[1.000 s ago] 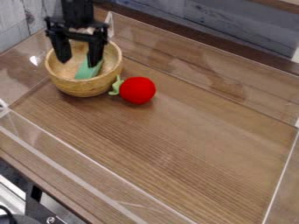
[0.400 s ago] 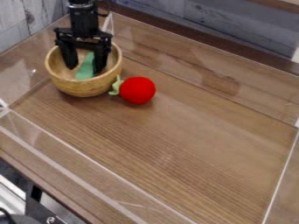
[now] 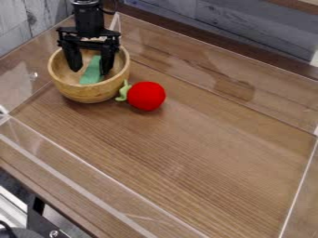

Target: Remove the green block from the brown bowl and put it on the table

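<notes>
The small, flat, light-green block (image 3: 92,71) is seen in the upper left of the frame, lying inside the round light-brown wooden bowl (image 3: 88,91) with its thick rim. Its long sides run roughly up and down the picture. It is probably light, stiff and hard to damage, though its smooth faces may slip if only an edge is pinched. It would best be taken by its two long sides, near the middle, so that it is lifted level.

Above it, the black two-fingered gripper (image 3: 89,39) is held over the bowl, its fingers spread wide to either side of the block and nothing grasped. Just beside the bowl, toward the centre, a round red ball-like object (image 3: 147,96) with a green bit is seen. All of this is carried by the brown wood-grain tabletop (image 3: 187,167), on which the block is to be set.
</notes>
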Controlling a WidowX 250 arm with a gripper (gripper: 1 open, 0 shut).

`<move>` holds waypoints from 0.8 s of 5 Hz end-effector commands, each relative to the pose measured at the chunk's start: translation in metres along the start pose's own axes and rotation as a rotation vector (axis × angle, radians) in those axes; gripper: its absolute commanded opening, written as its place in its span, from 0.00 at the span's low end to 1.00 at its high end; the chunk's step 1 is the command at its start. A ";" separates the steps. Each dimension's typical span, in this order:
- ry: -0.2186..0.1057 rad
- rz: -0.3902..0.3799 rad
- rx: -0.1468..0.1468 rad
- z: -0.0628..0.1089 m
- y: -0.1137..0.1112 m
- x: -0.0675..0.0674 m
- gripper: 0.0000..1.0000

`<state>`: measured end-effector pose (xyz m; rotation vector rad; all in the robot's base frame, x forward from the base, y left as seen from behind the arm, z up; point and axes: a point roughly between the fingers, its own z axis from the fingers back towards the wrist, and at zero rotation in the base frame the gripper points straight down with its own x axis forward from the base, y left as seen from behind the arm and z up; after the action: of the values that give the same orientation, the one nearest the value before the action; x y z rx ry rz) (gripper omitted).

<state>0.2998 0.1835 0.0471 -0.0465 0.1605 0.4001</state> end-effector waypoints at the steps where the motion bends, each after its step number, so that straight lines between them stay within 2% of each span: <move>1: -0.039 0.029 0.000 0.016 0.007 -0.005 1.00; 3: -0.022 0.056 -0.010 0.015 0.002 -0.010 1.00; 4: -0.018 0.022 -0.011 0.017 -0.008 -0.010 0.00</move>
<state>0.2903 0.1720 0.0403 -0.0755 0.2127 0.4294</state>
